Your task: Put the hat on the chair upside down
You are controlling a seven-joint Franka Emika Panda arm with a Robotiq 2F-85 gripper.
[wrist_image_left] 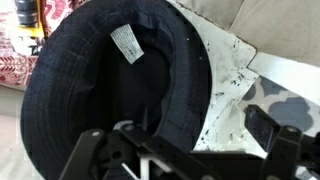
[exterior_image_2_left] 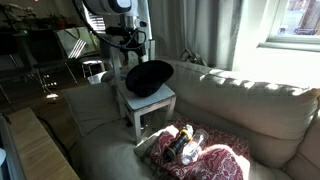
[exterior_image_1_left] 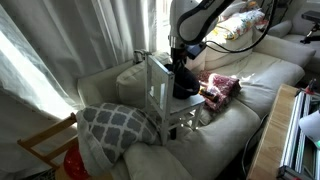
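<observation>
In the wrist view we are looking straight down into the hat [wrist_image_left: 110,90]. Its hollow inside is facing up at us, with a white label [wrist_image_left: 125,45] showing on the lining, so it is lying upside down on the chair [wrist_image_left: 228,70]. The hat is covering most of the seat, leaving only the right part bare, and the frame is cutting off the hat's bottom edge. The gripper [wrist_image_left: 180,145] is hanging above the hat's near rim with its fingers spread wide and gripping nothing. The fingers are dark and blurred along the bottom edge.

In an exterior view the hat [exterior_image_2_left: 148,77] is resting on the chair [exterior_image_2_left: 158,108], which is standing on the sofa [exterior_image_2_left: 240,100]. The gripper [exterior_image_2_left: 133,42] is just above the hat, and a red-patterned cloth bundle [exterior_image_2_left: 195,150] is lying nearer to us. In an exterior view the hat [exterior_image_1_left: 186,82] is merging with the dark gripper, and a patterned cushion [exterior_image_1_left: 115,125] is hiding one of the chair's legs.
</observation>
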